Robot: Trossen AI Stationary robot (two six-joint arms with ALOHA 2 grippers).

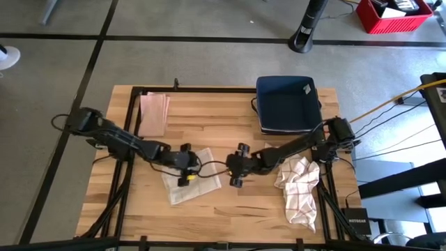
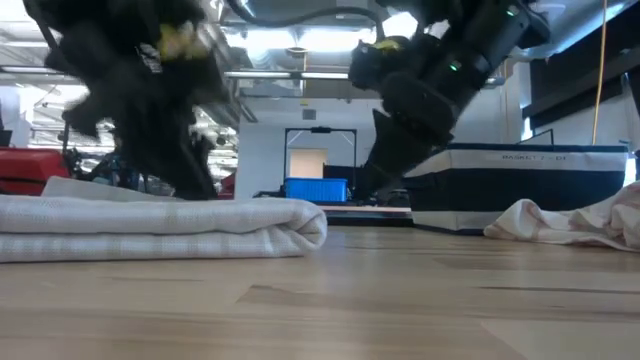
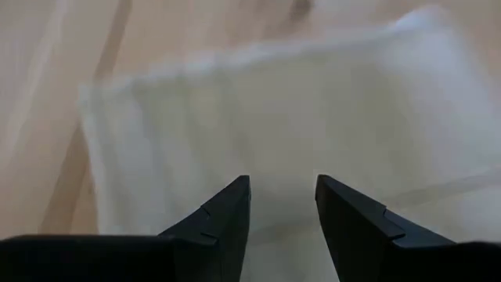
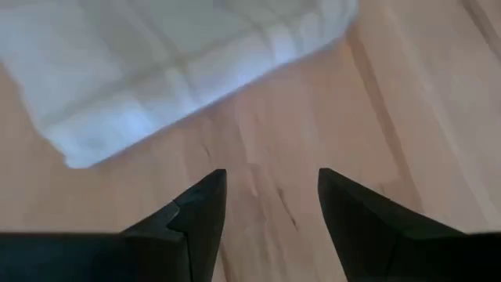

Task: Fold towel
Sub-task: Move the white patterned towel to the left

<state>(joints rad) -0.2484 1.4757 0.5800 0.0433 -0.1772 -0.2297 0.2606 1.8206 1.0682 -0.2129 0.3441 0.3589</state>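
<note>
Folded white striped cloth towel (image 1: 191,183), soft, light, limp: take its 3 o'clock edge; left tool (image 1: 185,166) above it, right tool (image 1: 237,167) beside, both apart, empty.

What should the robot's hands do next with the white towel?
Probably lift both away. The white towel already lies folded flat on the table. The left hand hovers open over it and the right hand is open over bare wood beside it, holding nothing. The crumpled checked towel could come next.
</note>
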